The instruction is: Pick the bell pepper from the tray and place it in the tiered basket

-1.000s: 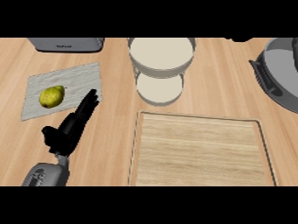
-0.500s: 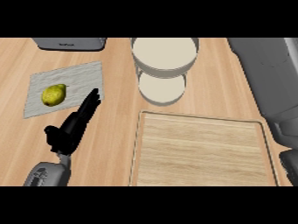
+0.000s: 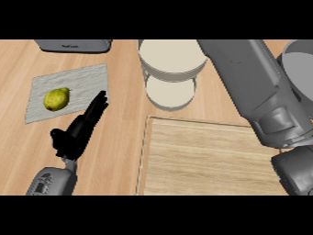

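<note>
A yellow-green bell pepper (image 3: 57, 99) lies on a flat grey tray (image 3: 84, 80) at the left of the counter. My left hand (image 3: 79, 131) sits just right of and below the tray, open, with straight fingers pointing up at the tray's right edge and touching nothing. The tiered basket shows as two cream round tiers, an upper one (image 3: 172, 57) and a lower one (image 3: 170, 93), at the top centre. My right forearm (image 3: 254, 87) stretches from the lower right to the top edge beside the basket. Its hand is out of view.
A wooden cutting board (image 3: 209, 160) fills the lower centre. A grey appliance (image 3: 74, 45) stands at the top left behind the tray. A grey rounded object (image 3: 311, 69) sits at the right edge behind my right forearm.
My right arm has swung in from the right edge and now reaches up beside the basket. The left hand and the pepper have not moved.
</note>
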`<state>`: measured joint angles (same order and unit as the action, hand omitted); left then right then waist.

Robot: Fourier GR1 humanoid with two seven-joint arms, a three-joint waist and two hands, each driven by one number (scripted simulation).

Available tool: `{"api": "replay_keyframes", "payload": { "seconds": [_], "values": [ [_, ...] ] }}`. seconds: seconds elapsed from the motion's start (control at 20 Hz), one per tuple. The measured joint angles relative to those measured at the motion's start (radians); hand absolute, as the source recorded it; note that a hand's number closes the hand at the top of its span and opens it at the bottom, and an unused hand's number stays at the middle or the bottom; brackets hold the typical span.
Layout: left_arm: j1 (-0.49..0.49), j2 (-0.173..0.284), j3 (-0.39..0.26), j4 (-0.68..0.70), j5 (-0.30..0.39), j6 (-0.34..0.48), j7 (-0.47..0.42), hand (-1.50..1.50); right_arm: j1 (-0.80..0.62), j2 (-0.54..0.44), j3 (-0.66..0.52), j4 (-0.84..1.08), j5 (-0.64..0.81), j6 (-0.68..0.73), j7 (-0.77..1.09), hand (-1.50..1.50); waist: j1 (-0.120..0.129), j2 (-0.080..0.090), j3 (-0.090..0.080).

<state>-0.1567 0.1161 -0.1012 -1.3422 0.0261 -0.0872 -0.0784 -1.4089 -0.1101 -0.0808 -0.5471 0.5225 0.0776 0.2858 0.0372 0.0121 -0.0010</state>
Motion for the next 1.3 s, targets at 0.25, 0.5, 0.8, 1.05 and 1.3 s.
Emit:
{"api": "replay_keyframes", "payload": {
  "seconds": [0.25, 0.5, 0.8, 1.05, 1.3],
  "values": [
    [0.004, -0.004, 0.002, 0.01, -0.002, -0.006, -0.008, 0.0, -0.04, 0.057, -0.043, 0.092, -0.035, -0.04, -0.015, 1.5, 0.002, 0.0, 0.0],
    [0.021, -0.003, -0.001, 0.0, -0.007, -0.009, -0.013, 0.0, -0.07, 0.082, -0.129, 0.167, -0.113, -0.03, 0.064, -1.5, 0.003, -0.001, 0.0],
    [0.002, -0.006, 0.009, 0.007, -0.008, -0.005, -0.005, 0.0, -0.094, 0.084, -0.231, 0.208, -0.217, -0.025, 0.143, -1.5, -0.003, -0.001, 0.0],
    [0.016, -0.01, 0.005, -0.009, -0.013, -0.001, 0.006, 0.0, -0.078, 0.074, -0.257, 0.181, -0.234, -0.121, 0.124, -1.5, -0.012, -0.005, 0.0],
    [0.031, 0.004, 0.018, -0.023, -0.008, -0.007, 0.002, 0.0, -0.056, -0.016, -0.249, 0.15, -0.182, -0.285, 0.093, -1.5, -0.016, -0.005, 0.0]
  ]
}}
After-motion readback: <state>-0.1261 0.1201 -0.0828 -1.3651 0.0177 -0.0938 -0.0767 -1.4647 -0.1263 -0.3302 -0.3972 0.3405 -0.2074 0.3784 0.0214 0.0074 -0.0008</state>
